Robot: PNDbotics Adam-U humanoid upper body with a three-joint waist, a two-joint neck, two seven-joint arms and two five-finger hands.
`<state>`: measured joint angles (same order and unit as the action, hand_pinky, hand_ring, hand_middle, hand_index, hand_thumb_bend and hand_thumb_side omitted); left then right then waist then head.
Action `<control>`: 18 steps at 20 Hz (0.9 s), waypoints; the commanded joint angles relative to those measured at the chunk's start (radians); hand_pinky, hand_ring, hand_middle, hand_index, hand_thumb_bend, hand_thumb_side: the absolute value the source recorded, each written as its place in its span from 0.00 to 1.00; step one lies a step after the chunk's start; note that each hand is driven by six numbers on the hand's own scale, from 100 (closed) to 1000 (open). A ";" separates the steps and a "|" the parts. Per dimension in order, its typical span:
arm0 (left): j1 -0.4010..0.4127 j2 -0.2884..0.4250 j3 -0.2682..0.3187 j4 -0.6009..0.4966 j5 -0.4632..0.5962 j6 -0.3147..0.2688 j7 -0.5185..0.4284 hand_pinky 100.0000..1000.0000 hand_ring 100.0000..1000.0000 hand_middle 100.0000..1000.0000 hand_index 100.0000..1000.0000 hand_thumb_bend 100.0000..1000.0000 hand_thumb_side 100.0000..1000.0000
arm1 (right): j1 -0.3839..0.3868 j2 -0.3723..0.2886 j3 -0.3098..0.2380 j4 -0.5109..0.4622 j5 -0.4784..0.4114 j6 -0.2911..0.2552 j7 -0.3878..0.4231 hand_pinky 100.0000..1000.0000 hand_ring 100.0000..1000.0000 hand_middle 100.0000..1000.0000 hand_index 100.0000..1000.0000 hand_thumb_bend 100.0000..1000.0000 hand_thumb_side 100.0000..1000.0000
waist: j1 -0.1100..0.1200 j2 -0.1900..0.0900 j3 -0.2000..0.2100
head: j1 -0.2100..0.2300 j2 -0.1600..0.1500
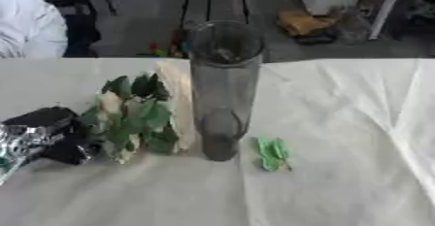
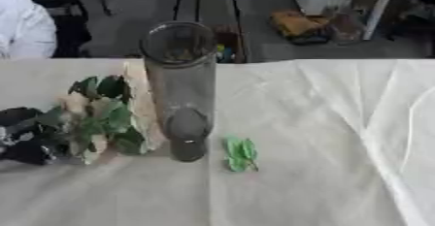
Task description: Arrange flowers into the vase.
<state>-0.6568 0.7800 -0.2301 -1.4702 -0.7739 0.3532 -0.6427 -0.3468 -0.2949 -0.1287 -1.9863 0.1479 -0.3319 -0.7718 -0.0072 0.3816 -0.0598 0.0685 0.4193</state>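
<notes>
- A counter [image 1: 340, 123] covered in a creased pale cloth fills the lower part of the scene, seen from above and in front.
- A tall clear glass vase [image 1: 223, 89] stands upright near the middle of the counter, its round open mouth toward the far edge. Nothing can be made out inside it.
- A bunch of flowers [image 1: 136, 116] with dark green leaves and pale cream wrapping or petals lies on the counter just to the left of the vase, close against its side.
- Crinkled wrapping, black with a silver part, comes in from the left edge and meets the stem end of the bunch. No robot fingers are seen round the bunch.
- A small loose sprig of light green leaves [image 1: 272, 153] lies flat on the cloth just right of the vase's base, not touching it.
- The robot's right hand shows in neither view.
</notes>
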 commanded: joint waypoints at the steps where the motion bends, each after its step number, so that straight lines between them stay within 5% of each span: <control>1: 0.007 -0.004 -0.024 0.026 -0.010 0.002 0.006 0.33 0.43 0.47 0.58 0.12 0.42 | -0.004 -0.011 0.000 -0.014 -0.003 -0.001 0.002 0.39 0.38 0.31 0.58 0.00 0.88 | -0.002 -0.011 0.000 | 0.001 -0.014; 8: -0.006 -0.017 -0.027 0.046 -0.024 0.017 0.043 0.22 0.35 0.41 0.51 0.00 0.38 | -0.002 -0.009 0.001 -0.014 -0.005 0.003 0.006 0.39 0.38 0.31 0.58 0.00 0.88 | -0.002 -0.008 -0.002 | 0.004 -0.016; 18: -0.022 -0.027 -0.032 0.066 -0.010 0.028 0.069 0.00 0.09 0.18 0.32 0.00 0.35 | -0.001 -0.008 0.002 -0.014 -0.007 0.005 0.009 0.39 0.38 0.31 0.58 0.00 0.88 | 0.000 -0.008 -0.005 | 0.008 -0.017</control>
<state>-0.6778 0.7464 -0.2511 -1.4159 -0.7869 0.3800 -0.5765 -0.3428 -0.2936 -0.1231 -1.9863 0.1466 -0.3254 -0.7653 -0.0069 0.3876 -0.0625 0.0731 0.4150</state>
